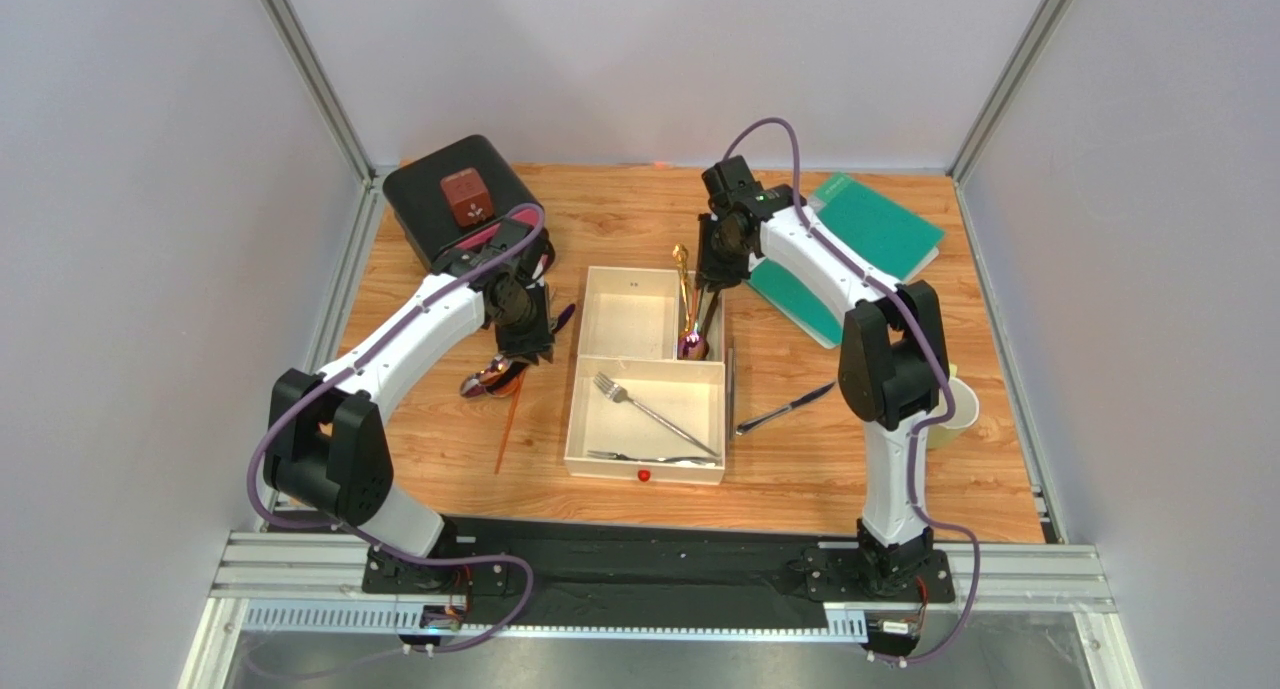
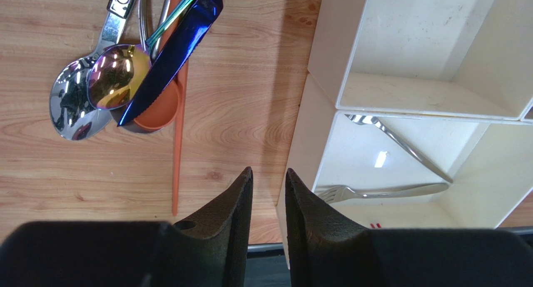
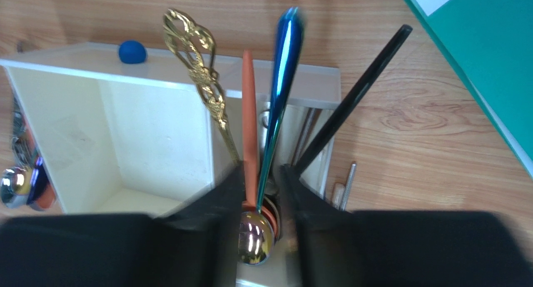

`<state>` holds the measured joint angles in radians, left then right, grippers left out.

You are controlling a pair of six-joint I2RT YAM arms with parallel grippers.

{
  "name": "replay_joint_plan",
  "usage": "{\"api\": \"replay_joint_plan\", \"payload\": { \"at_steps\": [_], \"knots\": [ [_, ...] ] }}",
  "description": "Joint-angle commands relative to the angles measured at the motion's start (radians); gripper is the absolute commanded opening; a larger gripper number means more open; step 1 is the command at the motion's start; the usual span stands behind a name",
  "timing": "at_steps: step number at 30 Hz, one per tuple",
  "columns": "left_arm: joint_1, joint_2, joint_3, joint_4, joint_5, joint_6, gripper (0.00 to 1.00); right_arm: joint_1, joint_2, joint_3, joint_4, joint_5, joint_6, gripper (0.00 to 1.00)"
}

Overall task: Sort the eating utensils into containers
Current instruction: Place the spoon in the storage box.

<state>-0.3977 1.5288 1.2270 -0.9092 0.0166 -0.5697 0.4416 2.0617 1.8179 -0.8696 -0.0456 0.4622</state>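
The cream tray (image 1: 576, 404) lies mid-table. A silver fork (image 2: 375, 191) and another silver piece (image 2: 406, 149) rest in its large compartment. My right gripper (image 3: 259, 168) hangs over a small compartment, jaws slightly parted around a blue-purple spoon (image 3: 281, 81) and an orange handle (image 3: 249, 112). A gold ornate handle (image 3: 200, 74) and a black chopstick (image 3: 350, 99) lean there too. My left gripper (image 2: 268, 171) is open and empty beside the tray's left wall. Near it lie a silver spoon (image 2: 72, 106), an iridescent spoon (image 2: 119, 77), a blue knife (image 2: 175, 49) and an orange chopstick (image 2: 178, 143).
A black box (image 1: 451, 194) stands at the back left and green folders (image 1: 857, 247) at the back right. A pale cup (image 1: 957, 415) sits by the right arm. A dark utensil (image 1: 784, 409) lies on the wood right of the tray.
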Motion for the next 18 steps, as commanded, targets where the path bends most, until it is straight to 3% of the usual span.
{"api": "replay_joint_plan", "payload": {
  "at_steps": [1, 11, 18],
  "knots": [
    [0.003, -0.024, 0.009, -0.002, -0.012, 0.014, 0.32, 0.002, -0.003, -0.023, 0.001, 0.009, 0.010, 0.35],
    [0.007, -0.024, 0.011, 0.000, -0.012, 0.018, 0.32, 0.002, -0.075, -0.043, 0.018, 0.016, 0.016, 0.41],
    [0.007, -0.032, 0.003, 0.003, -0.011, 0.016, 0.31, -0.050, -0.248, -0.210, 0.014, 0.062, 0.121, 0.43]
  ]
}}
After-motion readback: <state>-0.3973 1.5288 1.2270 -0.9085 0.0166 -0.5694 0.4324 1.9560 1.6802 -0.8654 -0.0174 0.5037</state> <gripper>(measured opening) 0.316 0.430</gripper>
